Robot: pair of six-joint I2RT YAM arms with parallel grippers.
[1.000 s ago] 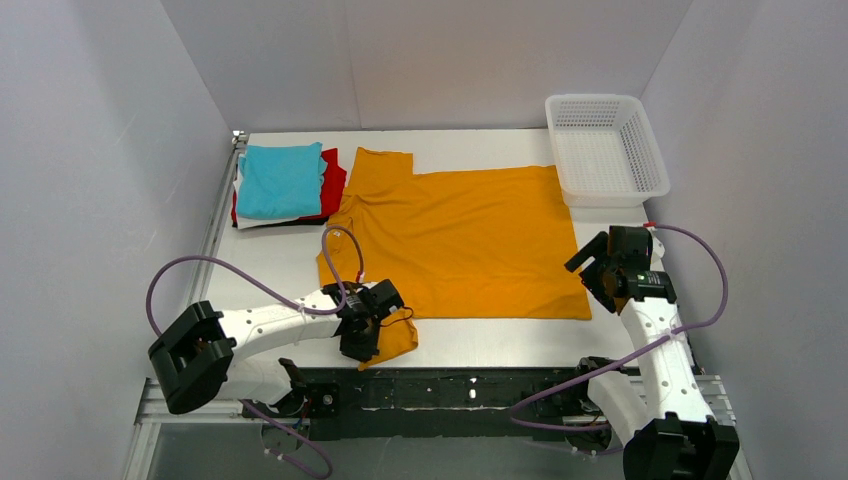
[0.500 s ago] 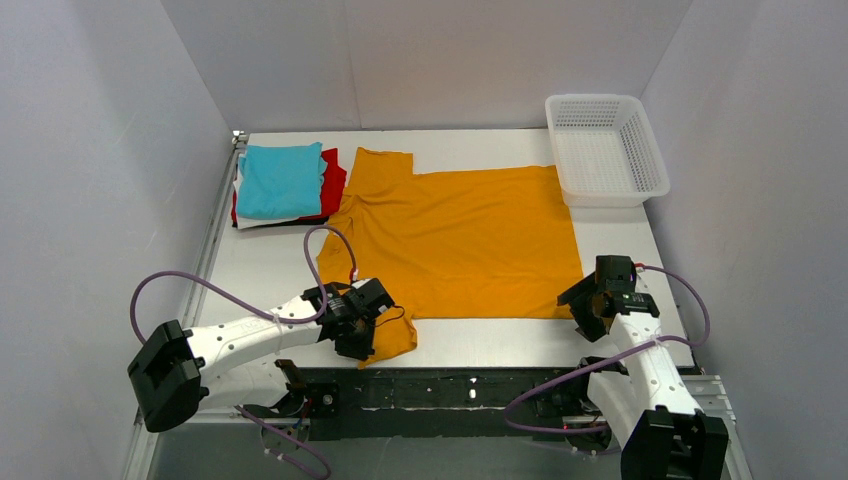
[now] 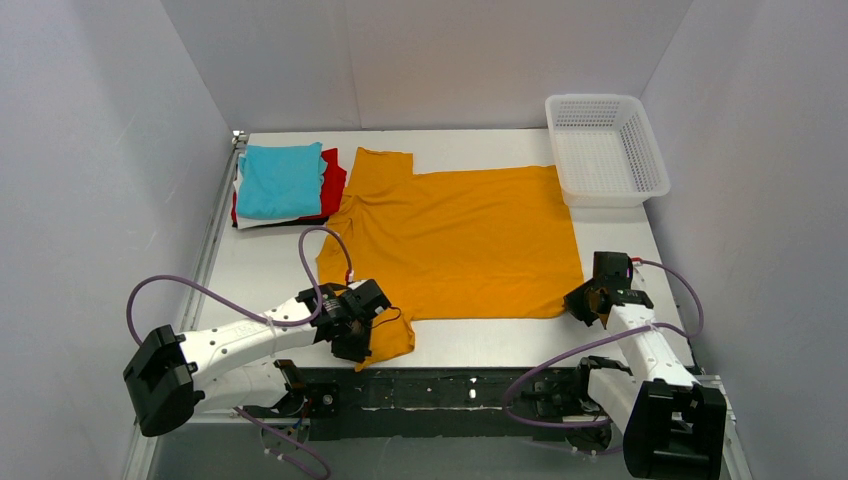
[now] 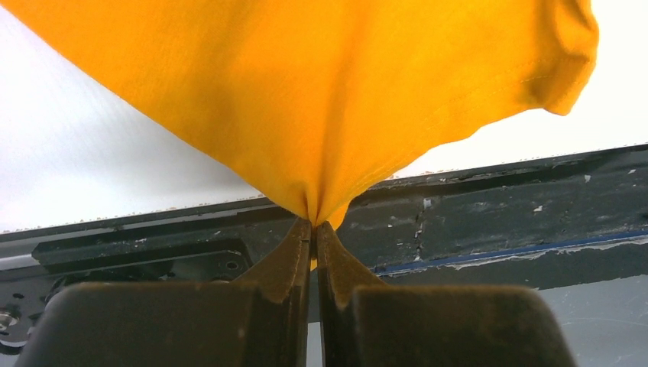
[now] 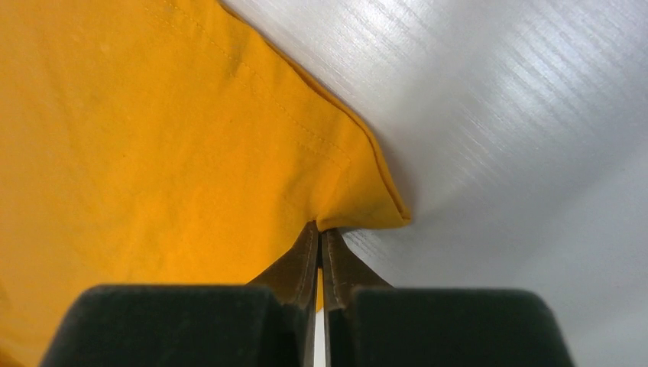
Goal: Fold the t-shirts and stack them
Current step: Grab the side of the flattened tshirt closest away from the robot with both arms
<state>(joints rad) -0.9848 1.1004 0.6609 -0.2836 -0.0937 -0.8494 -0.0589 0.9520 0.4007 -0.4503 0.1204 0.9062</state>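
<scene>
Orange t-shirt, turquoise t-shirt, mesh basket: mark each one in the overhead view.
orange t-shirt (image 3: 470, 240), top external view, middle of its spread body.
turquoise t-shirt (image 3: 280, 180), top external view, centre of the folded top.
mesh basket (image 3: 610, 200), top external view, near rim.

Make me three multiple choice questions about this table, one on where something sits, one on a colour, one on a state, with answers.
1. Where does the white basket stand? A) far right corner B) near left corner C) at the near edge
2. What colour tops the folded stack? A) purple B) turquoise C) grey
3. On the right arm, how do the jaws stand? A) wide open B) shut on nothing C) shut on the orange t-shirt's corner
Answers: A, the overhead view shows it far right; B, a turquoise shirt lies uppermost; C, the wrist view shows cloth pinched between them.
</scene>
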